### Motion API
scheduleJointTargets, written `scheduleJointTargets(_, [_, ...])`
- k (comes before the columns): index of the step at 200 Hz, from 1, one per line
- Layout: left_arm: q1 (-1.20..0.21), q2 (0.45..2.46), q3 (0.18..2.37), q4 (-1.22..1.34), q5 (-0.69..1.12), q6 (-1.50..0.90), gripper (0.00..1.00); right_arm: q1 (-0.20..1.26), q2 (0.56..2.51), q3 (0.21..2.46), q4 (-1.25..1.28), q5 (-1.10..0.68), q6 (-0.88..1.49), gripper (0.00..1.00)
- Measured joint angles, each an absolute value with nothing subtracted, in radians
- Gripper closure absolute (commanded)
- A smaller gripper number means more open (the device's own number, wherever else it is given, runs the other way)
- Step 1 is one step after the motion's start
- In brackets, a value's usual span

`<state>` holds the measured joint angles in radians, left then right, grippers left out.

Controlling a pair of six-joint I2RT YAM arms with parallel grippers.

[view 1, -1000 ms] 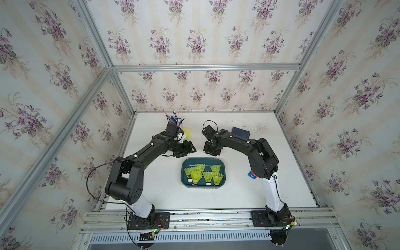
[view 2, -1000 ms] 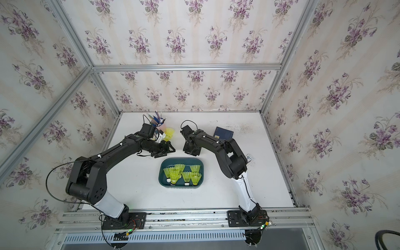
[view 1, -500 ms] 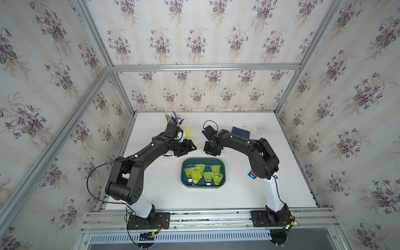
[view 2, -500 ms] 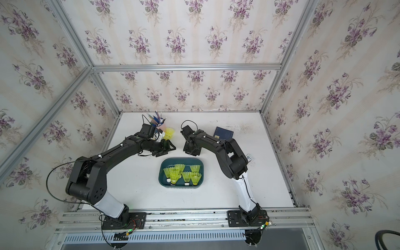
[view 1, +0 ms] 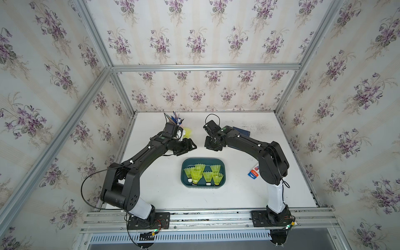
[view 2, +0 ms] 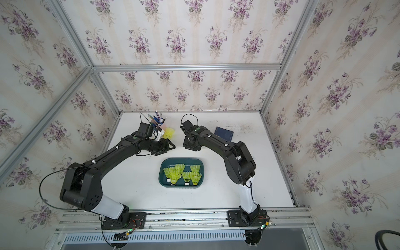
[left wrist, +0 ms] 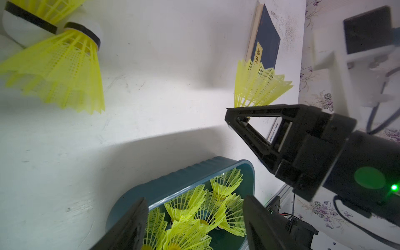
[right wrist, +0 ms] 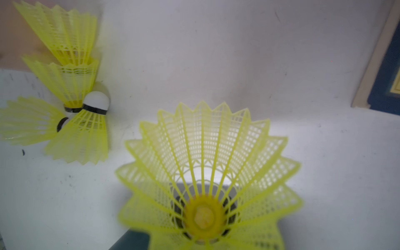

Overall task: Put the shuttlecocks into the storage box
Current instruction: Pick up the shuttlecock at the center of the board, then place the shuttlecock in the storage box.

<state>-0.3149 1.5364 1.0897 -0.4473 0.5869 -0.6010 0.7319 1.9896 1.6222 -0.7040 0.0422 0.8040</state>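
Note:
The teal storage box [view 1: 203, 160] [view 2: 181, 160] sits mid-table with several yellow-green shuttlecocks [view 1: 202, 174] standing in it. My right gripper [view 1: 208, 145] [right wrist: 204, 216] hovers just behind the box, shut on the base of a shuttlecock [right wrist: 205, 173] [left wrist: 257, 86], its open skirt facing the wrist camera. In both top views that shuttlecock is hidden under the gripper. My left gripper [view 1: 190, 149] [left wrist: 194, 216] is open and empty, above the box's back left edge [left wrist: 173, 179]. More loose shuttlecocks [view 1: 187, 132] [right wrist: 82, 121] [left wrist: 65, 65] lie by the pen cup.
A pink pen cup [view 1: 175, 121] stands at the back left. A navy book [view 1: 241, 131] [view 2: 224, 133] lies at the back right, behind my right arm. A small blue and red packet [view 1: 253, 172] lies right of the box.
My right gripper's jaws have closed a little tighter on the shuttlecock. Both arms have risen, the right one more.

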Motion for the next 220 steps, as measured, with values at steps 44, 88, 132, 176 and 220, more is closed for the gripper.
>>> scheduleJointTargets(44, [-0.345,1.427,1.067,-0.511,0.575,-0.575,0.27,0.796,1.834,1.552,-0.727,0.065,0.781,0.84])
scheduleJointTargets(88, [-0.411,1.303,1.033,-0.587,0.551,-0.555,0.27,0.878,1.671,1.423,-0.757,0.091,0.786,0.84])
scheduleJointTargets(132, [-0.516,1.193,0.980,-0.636,0.517,-0.550,0.27,0.925,1.539,1.266,-0.785,0.102,0.838,0.84])
scheduleJointTargets(176, [-0.626,1.137,0.922,-0.641,0.489,-0.580,0.27,0.953,1.486,1.162,-0.788,0.103,0.869,0.84])
scheduleJointTargets(220, [-0.712,1.128,0.899,-0.619,0.447,-0.613,0.27,0.969,1.486,1.115,-0.781,0.094,0.884,0.84])
